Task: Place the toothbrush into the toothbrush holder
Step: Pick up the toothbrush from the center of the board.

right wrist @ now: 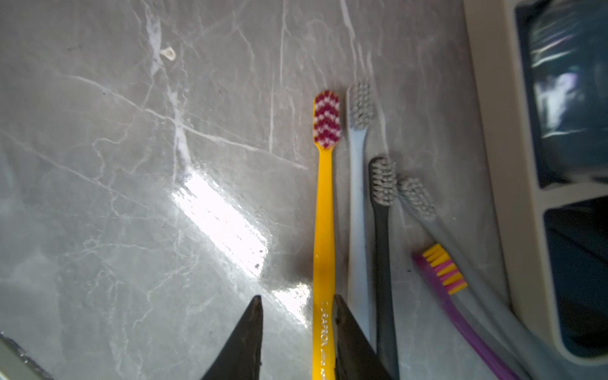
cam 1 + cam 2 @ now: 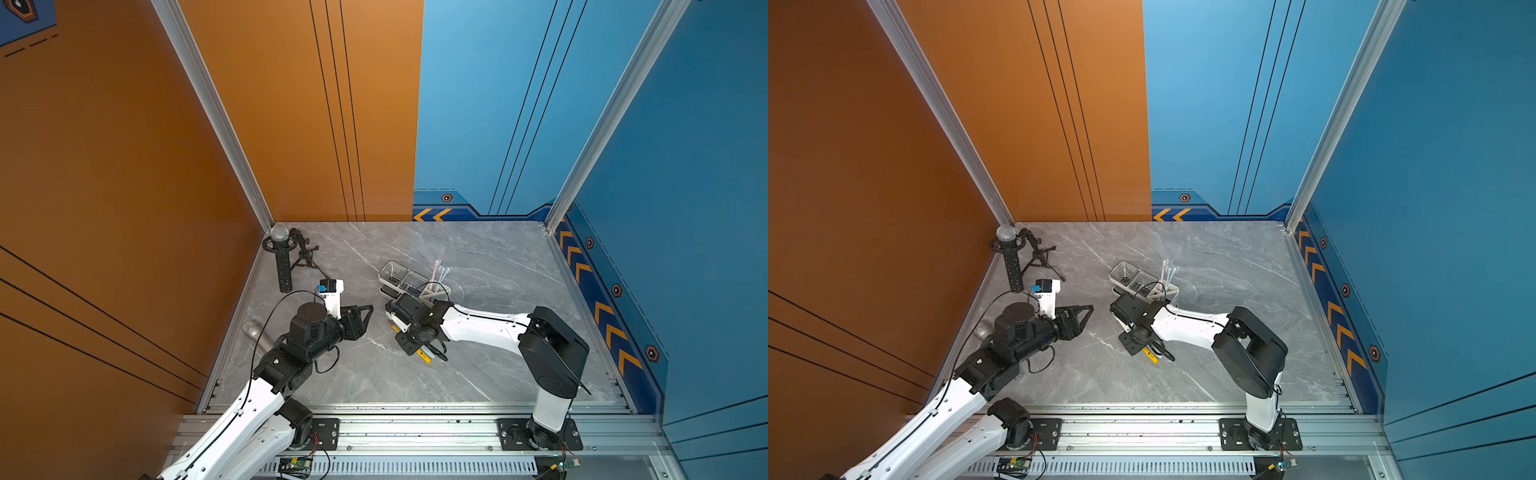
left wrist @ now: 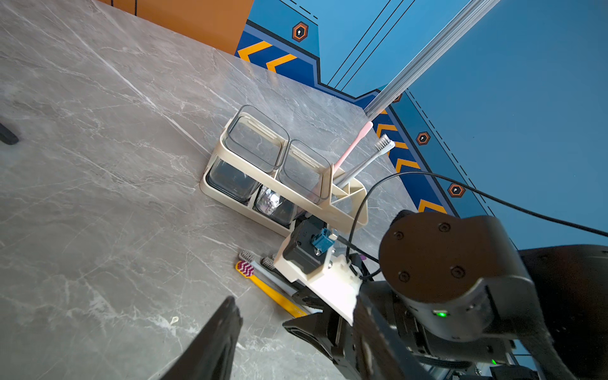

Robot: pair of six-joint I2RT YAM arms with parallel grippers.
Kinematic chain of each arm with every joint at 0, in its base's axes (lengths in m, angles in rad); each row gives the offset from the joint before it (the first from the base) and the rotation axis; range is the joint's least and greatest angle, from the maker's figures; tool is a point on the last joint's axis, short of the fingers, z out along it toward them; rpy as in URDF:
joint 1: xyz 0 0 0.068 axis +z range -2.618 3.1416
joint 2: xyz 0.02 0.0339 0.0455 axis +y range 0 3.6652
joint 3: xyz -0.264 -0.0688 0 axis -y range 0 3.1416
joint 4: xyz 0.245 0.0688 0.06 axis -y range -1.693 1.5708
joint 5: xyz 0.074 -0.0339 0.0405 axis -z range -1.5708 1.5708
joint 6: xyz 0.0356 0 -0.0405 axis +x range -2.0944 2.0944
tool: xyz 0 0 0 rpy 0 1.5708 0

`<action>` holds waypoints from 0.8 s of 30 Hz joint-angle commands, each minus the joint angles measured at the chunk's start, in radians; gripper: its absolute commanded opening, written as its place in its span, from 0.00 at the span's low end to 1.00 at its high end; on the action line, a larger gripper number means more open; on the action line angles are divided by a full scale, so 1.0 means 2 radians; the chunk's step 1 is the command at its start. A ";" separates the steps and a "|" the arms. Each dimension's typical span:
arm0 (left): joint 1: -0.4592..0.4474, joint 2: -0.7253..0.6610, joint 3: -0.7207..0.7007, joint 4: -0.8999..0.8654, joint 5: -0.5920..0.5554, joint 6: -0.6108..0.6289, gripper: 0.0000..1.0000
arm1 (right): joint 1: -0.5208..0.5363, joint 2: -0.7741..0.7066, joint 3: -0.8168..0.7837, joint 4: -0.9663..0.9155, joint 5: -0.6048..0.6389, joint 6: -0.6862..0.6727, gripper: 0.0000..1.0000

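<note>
A yellow toothbrush [image 1: 324, 214] with red-and-white bristles lies flat on the grey marble table, outermost in a row of several toothbrushes beside the white toothbrush holder [image 3: 348, 214]. My right gripper [image 1: 297, 297] points down over its handle, open. One finger [image 1: 345, 329] touches the handle, between it and a pale blue brush [image 1: 358, 230]; the other stands apart from it. In both top views the yellow handle [image 2: 424, 355] [image 2: 1151, 357] pokes out under the right wrist. The left gripper [image 2: 368, 320] [image 3: 260, 312] hovers open and empty to the left.
A pink brush [image 3: 353, 148] and a grey brush [image 3: 371, 161] stand in the holder's end compartment. Dark grey [image 1: 381, 246], grey [image 1: 460, 250] and purple [image 1: 460, 316] brushes lie beside the holder. A microphone [image 2: 280, 257] on a black stand occupies the far left corner.
</note>
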 commanded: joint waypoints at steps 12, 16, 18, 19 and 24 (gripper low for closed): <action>0.009 0.011 -0.009 0.018 0.013 0.012 0.61 | -0.022 0.044 0.024 -0.031 -0.024 -0.013 0.34; 0.010 0.010 -0.013 0.028 0.017 0.013 0.62 | -0.015 0.055 0.026 -0.045 -0.008 -0.014 0.28; 0.011 0.012 -0.013 0.029 0.019 0.013 0.62 | -0.009 0.062 0.028 -0.055 0.004 -0.013 0.23; 0.010 0.012 -0.014 0.029 0.019 0.013 0.62 | -0.006 0.066 0.031 -0.059 0.008 -0.013 0.22; 0.018 0.004 -0.022 0.029 0.018 -0.003 0.64 | 0.007 0.081 0.031 -0.068 0.024 -0.016 0.17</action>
